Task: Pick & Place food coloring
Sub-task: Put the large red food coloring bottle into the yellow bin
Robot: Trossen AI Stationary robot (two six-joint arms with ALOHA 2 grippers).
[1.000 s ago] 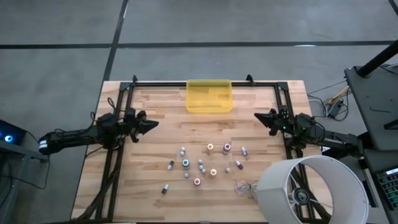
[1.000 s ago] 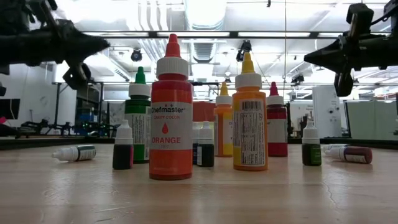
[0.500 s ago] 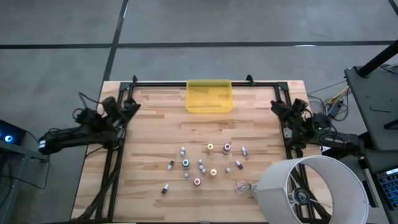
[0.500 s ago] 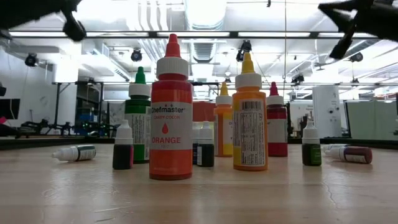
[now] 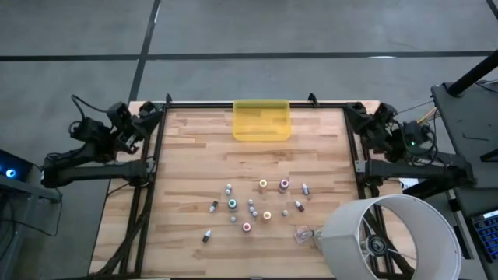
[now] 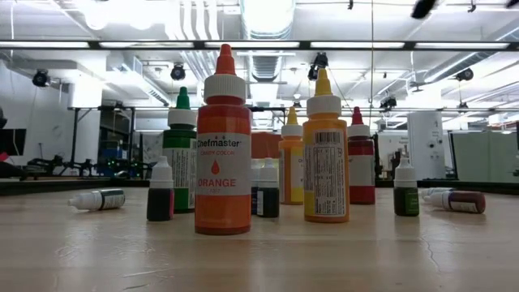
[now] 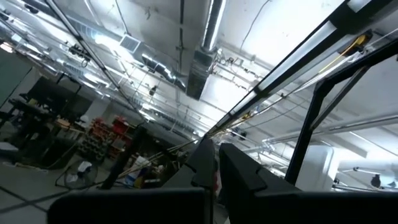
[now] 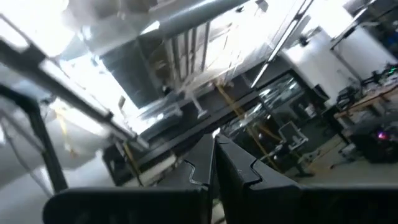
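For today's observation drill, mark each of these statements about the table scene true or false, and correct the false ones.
1. The yellow tray holds several bottles. False: it is empty; the bottles stand and lie on the table.
2. Both grippers are shut. True: the left gripper and right gripper have their fingers together.
3. The left gripper holds a bottle. False: it holds nothing, at the table's far left corner.
4. The nearest bottle in the low view is labelled orange. True.

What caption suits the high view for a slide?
Food coloring bottles scattered on the wooden table, yellow tray at the far edge, left gripper and right gripper rising shut.
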